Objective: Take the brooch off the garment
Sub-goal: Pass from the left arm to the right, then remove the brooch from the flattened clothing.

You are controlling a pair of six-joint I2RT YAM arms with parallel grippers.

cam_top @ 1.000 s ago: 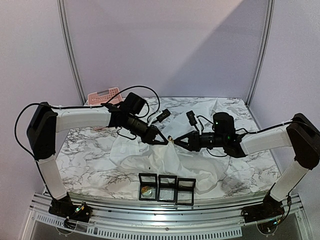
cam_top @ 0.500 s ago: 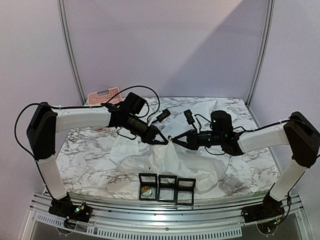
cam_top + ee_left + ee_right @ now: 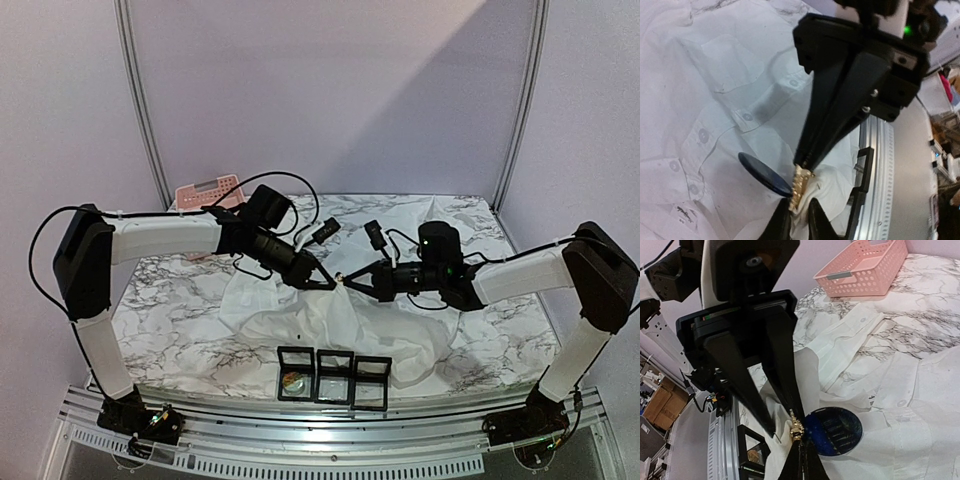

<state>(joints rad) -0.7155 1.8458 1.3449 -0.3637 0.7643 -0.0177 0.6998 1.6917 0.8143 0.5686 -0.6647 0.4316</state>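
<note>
The white garment [image 3: 300,322] lies wrinkled across the marble table. A small gold brooch [image 3: 342,279] sits on a raised fold of it between both grippers. My left gripper [image 3: 328,284] is opening on that fold; in the left wrist view [image 3: 796,209] its fingers are around the fabric just below the brooch [image 3: 799,184]. My right gripper [image 3: 352,286] comes from the right and is shut on the brooch; in the right wrist view [image 3: 800,444] its closed tips hold the gold piece [image 3: 796,429]. The garment also shows in the wrist views [image 3: 715,100] [image 3: 900,380].
A dark blue round disc [image 3: 836,431] is joined to the brooch, held up above the shirt, also in the left wrist view [image 3: 762,172]. A pink basket [image 3: 207,190] stands at the back left. Three black display frames [image 3: 335,375] stand at the near edge. Cables hang by both wrists.
My right arm has shifted a little to the left, toward the left gripper and the brooch. The left arm has held still with the fold.
</note>
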